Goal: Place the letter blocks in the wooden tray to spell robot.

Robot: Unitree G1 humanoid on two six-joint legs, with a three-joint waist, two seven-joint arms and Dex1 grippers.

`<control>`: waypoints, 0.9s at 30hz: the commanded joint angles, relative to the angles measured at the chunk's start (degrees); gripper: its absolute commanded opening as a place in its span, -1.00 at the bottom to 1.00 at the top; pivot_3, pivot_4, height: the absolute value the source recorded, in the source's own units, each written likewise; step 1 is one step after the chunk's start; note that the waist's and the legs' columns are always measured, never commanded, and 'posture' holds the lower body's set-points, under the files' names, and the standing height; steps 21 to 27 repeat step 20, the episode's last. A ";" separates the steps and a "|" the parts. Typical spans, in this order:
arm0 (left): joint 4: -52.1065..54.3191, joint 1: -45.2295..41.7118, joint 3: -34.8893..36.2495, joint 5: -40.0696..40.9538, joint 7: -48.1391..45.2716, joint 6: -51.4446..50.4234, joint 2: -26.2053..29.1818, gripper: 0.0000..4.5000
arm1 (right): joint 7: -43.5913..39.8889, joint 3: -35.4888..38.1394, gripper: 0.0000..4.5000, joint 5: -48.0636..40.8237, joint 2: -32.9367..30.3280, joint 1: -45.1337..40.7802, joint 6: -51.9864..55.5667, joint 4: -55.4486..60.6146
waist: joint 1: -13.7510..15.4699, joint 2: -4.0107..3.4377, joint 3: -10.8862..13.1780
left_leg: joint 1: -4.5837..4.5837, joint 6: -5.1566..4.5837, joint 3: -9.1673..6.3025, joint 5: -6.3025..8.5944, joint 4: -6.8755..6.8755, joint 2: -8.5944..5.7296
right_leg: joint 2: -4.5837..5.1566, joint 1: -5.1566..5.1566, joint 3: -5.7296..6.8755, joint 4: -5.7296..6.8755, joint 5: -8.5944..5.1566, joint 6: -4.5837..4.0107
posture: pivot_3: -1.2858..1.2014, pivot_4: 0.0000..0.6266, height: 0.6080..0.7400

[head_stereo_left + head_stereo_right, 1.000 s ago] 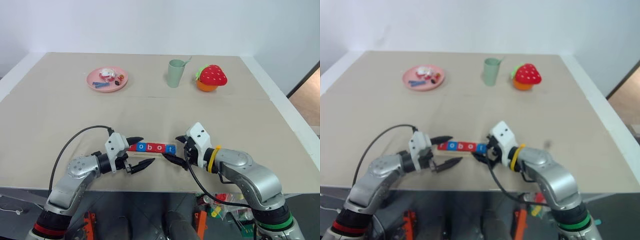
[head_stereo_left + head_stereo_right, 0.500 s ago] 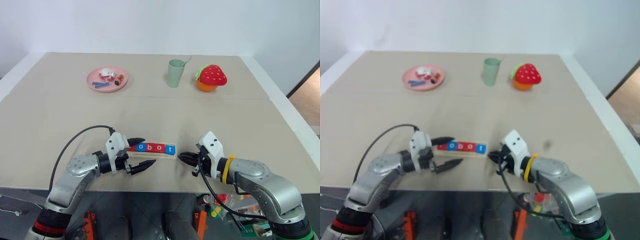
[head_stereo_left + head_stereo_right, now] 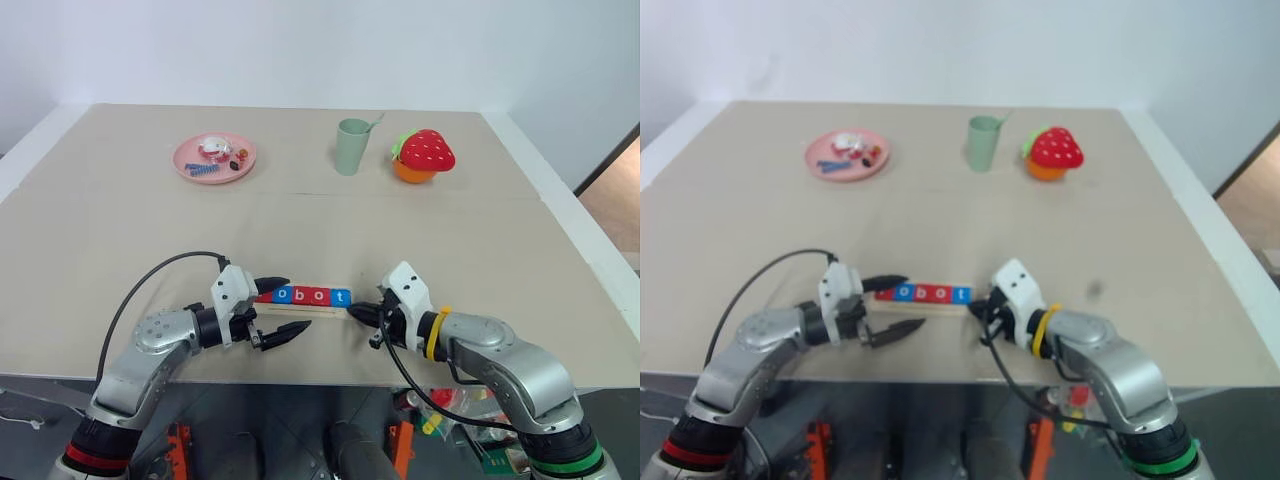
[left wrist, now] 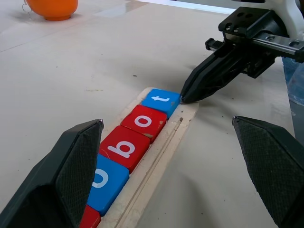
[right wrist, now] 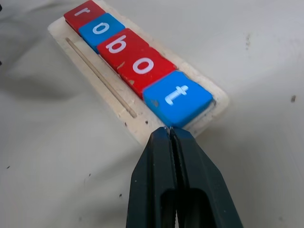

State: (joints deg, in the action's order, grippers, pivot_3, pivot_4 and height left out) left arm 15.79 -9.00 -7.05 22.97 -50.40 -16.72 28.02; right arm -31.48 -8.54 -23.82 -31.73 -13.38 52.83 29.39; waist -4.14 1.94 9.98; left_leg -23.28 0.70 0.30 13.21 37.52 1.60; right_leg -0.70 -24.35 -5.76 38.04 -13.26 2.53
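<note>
Five letter blocks [image 3: 301, 296] lie in a row in the wooden tray [image 3: 306, 313] near the table's front edge. They read r [image 5: 85, 12], o [image 5: 102, 27], b [image 5: 121, 46], o [image 5: 142, 65], t [image 5: 176, 95], in red and blue. My right gripper [image 3: 358, 314] is shut and empty, its tip [image 5: 167, 130] against the tray's right end just below the blue t block. My left gripper [image 3: 283, 307] stands open around the tray's left end, one finger [image 4: 80, 156] on each side, touching nothing that I can see.
At the back of the table stand a pink plate [image 3: 215, 158] with small items, a green cup [image 3: 351, 146] and a strawberry toy [image 3: 424, 152] on an orange bowl. The table's front edge [image 3: 320, 378] runs just below both grippers.
My right gripper went from open beside the t block to shut, drew back to the right, then returned to the tray's right end. The left gripper and blocks stayed put.
</note>
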 commanded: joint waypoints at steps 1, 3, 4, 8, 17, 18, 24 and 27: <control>2.28 0.37 0.60 0.28 0.19 0.21 0.34 1.00 | -0.08 0.06 -0.98 0.34 0.41 -1.06 -1.43 0.28 | 0.01 0.00 0.00 | 0.00 0.00 -0.01 0.00 0.00 0.00 | 0.00 0.00 0.01 0.00 0.00 0.00 | 0.03 -0.52 1.00; 2.26 0.54 0.37 0.04 0.30 0.35 0.22 1.00 | 0.04 -0.11 -0.98 0.61 0.51 -1.19 -1.71 0.04 | 0.01 0.00 0.00 | 0.00 0.00 0.00 0.00 0.00 0.00 | 0.00 0.00 0.00 0.00 0.00 0.00 | 0.03 -0.52 1.00; 2.25 0.62 0.24 -0.07 0.33 0.41 0.16 1.00 | 0.00 -0.08 -0.98 0.56 0.51 -1.32 -1.66 0.08 | 0.01 0.00 0.00 | 0.00 0.00 0.00 0.00 0.00 0.00 | 0.00 0.00 0.00 0.00 0.00 0.00 | 0.03 -0.52 1.00; 1.30 0.43 0.69 -1.04 1.03 0.65 0.30 1.00 | -0.25 2.29 -0.98 0.15 -0.55 -1.87 -1.58 0.21 | 0.01 0.00 0.00 | -0.01 0.00 -0.01 0.00 0.00 0.00 | 0.00 0.00 0.01 0.00 0.00 0.00 | 0.03 -0.52 1.00; -7.89 -5.39 10.93 -0.15 5.56 -2.61 3.92 1.00 | -9.26 17.38 0.18 -6.64 -7.35 -1.42 -5.38 -6.44 | 0.05 0.07 0.05 | 0.00 0.00 -0.03 0.00 0.03 -0.01 | -0.01 0.03 0.06 0.00 0.02 0.01 | 0.03 -0.52 1.00; -9.55 -6.03 12.11 -0.74 5.84 -1.82 4.72 1.00 | -10.22 18.48 0.35 -6.39 -7.63 -1.11 -7.39 -8.32 | 0.05 0.07 0.04 | 0.00 0.00 -0.03 0.00 0.02 -0.01 | -0.02 0.02 0.07 0.00 0.02 0.01 | 0.03 -0.52 1.00; -12.92 -7.17 13.93 -1.76 6.45 -0.23 5.95 1.00 | -10.75 20.12 0.65 -5.64 -7.09 -0.71 -11.30 -11.99 | 0.04 0.08 0.05 | 0.00 0.00 -0.03 0.00 0.01 0.00 | -0.03 0.02 0.09 0.00 0.01 0.00 | 0.03 -0.52 1.00; -12.92 -7.17 13.93 -1.76 6.45 -0.23 5.95 1.00 | -10.75 20.12 0.65 -5.64 -7.09 -0.71 -11.30 -11.99 | 0.04 0.08 0.05 | 0.00 0.00 -0.03 0.00 0.01 0.00 | -0.03 0.02 0.09 0.00 0.01 0.00 | 0.03 -0.52 1.00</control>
